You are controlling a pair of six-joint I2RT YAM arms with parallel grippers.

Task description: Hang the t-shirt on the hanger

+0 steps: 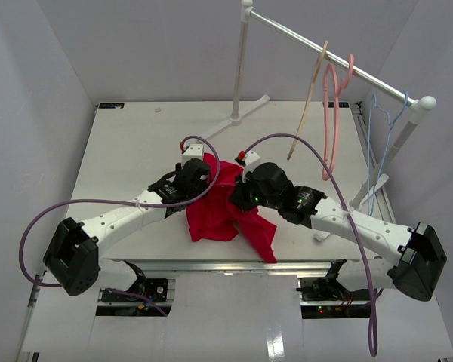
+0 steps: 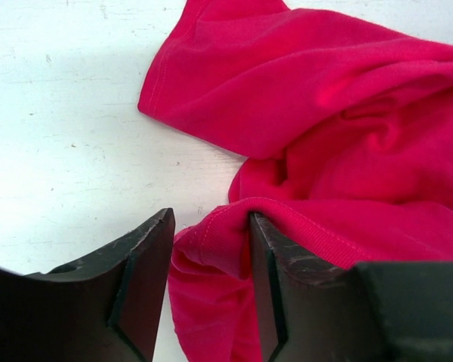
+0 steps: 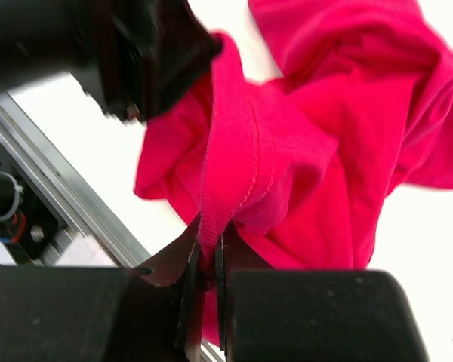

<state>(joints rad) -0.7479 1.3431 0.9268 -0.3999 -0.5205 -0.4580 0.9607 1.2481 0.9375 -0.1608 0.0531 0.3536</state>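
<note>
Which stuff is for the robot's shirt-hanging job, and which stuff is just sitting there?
For the job: the t-shirt, the blue hanger, the right hand pinching the shirt, the left hand open around a fold.
Just there: the tan hanger, the pink hanger, the rack.

Overhead, both sets of fingertips were hidden from me beneath the wrists and the bunched t-shirt [image 1: 215,215]. Beyond the left gripper [image 2: 210,226], the cloth ran off the frame ahead of the fingers and to their right. Ahead and left of the right gripper [image 3: 208,260] sat a dark mass [image 3: 98,53], too blurred to identify. The hanger [image 1: 370,143] was thin but traceable, and I could make out its hook.
</note>
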